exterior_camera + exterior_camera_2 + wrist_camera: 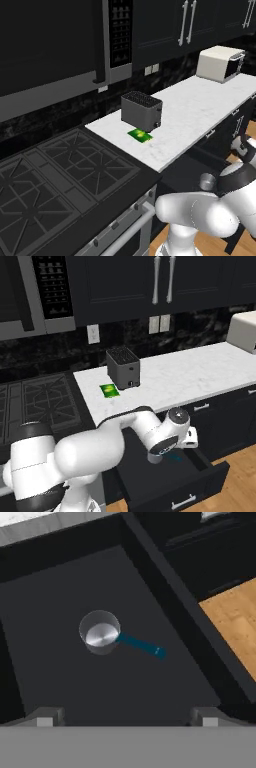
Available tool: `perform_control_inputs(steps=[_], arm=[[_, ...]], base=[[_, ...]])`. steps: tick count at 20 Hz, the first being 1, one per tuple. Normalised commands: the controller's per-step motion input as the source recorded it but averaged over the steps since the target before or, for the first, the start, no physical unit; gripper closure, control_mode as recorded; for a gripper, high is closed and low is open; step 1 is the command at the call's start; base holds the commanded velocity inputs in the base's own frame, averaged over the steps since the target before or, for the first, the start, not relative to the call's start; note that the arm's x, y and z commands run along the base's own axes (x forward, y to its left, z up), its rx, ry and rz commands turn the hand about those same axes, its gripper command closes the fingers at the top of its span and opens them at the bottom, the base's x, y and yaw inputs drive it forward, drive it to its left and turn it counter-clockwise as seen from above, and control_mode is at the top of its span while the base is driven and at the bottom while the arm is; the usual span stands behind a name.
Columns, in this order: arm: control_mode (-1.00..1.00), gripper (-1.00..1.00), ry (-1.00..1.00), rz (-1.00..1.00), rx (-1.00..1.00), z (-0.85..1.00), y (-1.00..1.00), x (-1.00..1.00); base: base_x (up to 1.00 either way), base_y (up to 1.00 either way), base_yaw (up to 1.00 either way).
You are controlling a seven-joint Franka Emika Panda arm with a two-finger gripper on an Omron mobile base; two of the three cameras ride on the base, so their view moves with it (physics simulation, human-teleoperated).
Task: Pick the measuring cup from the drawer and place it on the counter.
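The measuring cup (100, 632), a small shiny steel cup with a teal handle (142, 645), lies on the dark floor of the drawer (70, 682). The drawer (200, 488) stands pulled out under the white marble counter (195, 376). My gripper (126, 718) hangs open above the drawer, pointing down into it. The cup sits a little ahead of the gap between the fingertips (46, 717) and touches neither of them. In the right base view my arm bends over the open drawer and covers most of the cup, leaving a bit of teal handle (175, 457) showing.
A dark toaster (141, 111) and a flat green item (140, 135) sit at the counter's (200, 110) left end, beside the black gas stove (60, 175). A white appliance (220, 63) stands at the far right. Wood floor (235, 622) lies beyond the drawer's side wall.
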Motion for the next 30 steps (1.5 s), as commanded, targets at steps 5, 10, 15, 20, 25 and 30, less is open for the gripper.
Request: perform_control_inputs(steps=[5, 10, 15, 20, 25, 30], arm=[[-1.00, -1.00, 0.12, -0.67, 0.01, -0.27, 0.02, 0.02], [-1.00, -1.00, 0.12, -0.44, 0.13, -0.11, 0.00, 0.11], [-1.00, -1.00, 0.04, -0.25, 0.30, -0.05, 0.00, 0.13], [-1.00, -1.00, 0.00, -0.20, 0.38, -0.05, -0.13, 0.22], [-1.00, -1.00, 0.00, -0.28, 0.22, -0.21, -0.12, 0.33], [-1.00, -1.00, -0.01, -0.27, 0.06, -0.32, -0.09, 0.52]], base=[[0.00, 0.00, 0.00], [0.00, 0.00, 0.00], [0.00, 0.00, 0.00], [0.00, 0.00, 0.00], [0.00, 0.00, 0.00], [0.00, 0.00, 0.00]])
